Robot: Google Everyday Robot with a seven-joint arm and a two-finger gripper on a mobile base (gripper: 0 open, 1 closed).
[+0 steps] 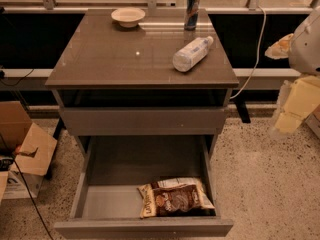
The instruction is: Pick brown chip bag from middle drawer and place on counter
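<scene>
The brown chip bag lies flat on the floor of the open middle drawer, at its front right, cream edge strip to the left. The counter is the glossy top slab above. My gripper shows as blurred cream parts at the right edge of the camera view, under the white arm. It hangs beside the cabinet, to the right of it and well above the drawer, apart from the bag.
On the counter lie a clear plastic bottle on its side, a small bowl and a dark can at the back. A shut drawer front sits above the open drawer. Cardboard boxes stand on the floor at left. A cable hangs at right.
</scene>
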